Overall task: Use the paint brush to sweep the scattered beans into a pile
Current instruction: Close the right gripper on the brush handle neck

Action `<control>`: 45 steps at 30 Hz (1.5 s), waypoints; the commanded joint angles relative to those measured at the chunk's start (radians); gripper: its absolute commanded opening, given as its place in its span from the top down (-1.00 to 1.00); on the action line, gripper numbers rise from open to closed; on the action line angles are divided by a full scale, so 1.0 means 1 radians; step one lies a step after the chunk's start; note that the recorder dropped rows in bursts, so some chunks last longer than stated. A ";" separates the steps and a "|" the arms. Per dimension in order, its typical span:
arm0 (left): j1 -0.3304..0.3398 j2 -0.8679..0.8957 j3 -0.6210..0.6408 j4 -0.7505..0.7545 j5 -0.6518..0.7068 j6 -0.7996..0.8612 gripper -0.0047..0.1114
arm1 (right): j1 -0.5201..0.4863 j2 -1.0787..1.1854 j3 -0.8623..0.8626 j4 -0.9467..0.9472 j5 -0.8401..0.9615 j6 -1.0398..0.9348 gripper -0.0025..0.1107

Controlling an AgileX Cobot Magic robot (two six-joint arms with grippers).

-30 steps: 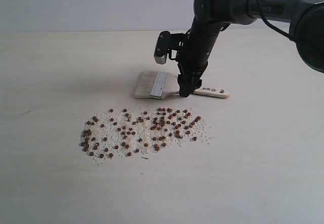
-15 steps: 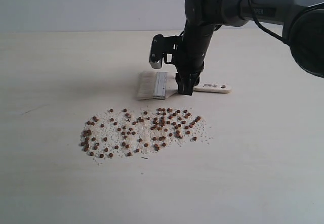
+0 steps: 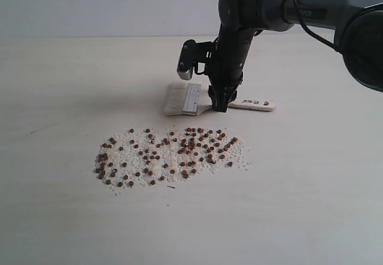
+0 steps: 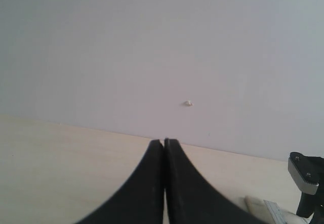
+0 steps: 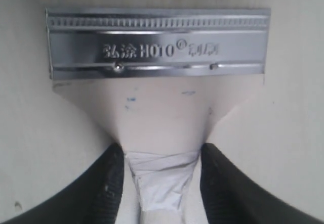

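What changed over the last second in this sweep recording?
The right gripper closed around the paint brush handle and shifted it slightly right and farther back in the exterior view. The beans stayed scattered as before.

Wide flat paint brush (image 3: pixel 190 99) (image 5: pixel 157 44): cream bristles, stamped silver ferrule, pale wooden handle taped white at the neck; level, bristles leftward in the exterior view. Just in front, beans (image 3: pixel 170 154): reddish-brown, scattered in a broad oval among whitish grains.
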 commanded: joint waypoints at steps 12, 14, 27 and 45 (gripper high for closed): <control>-0.005 -0.001 0.002 0.000 0.003 -0.001 0.92 | 0.002 -0.016 -0.003 -0.014 -0.001 0.015 -0.08; -0.005 -0.001 0.002 0.000 0.003 -0.001 0.92 | 0.002 -0.016 -0.003 -0.017 -0.001 0.015 -0.08; -0.005 -0.001 0.002 0.000 0.003 -0.001 0.92 | 0.000 -0.014 -0.003 -0.058 -0.013 0.024 -0.08; -0.005 -0.001 0.002 0.000 0.003 -0.001 0.92 | 0.000 0.005 -0.003 -0.087 -0.020 0.020 0.58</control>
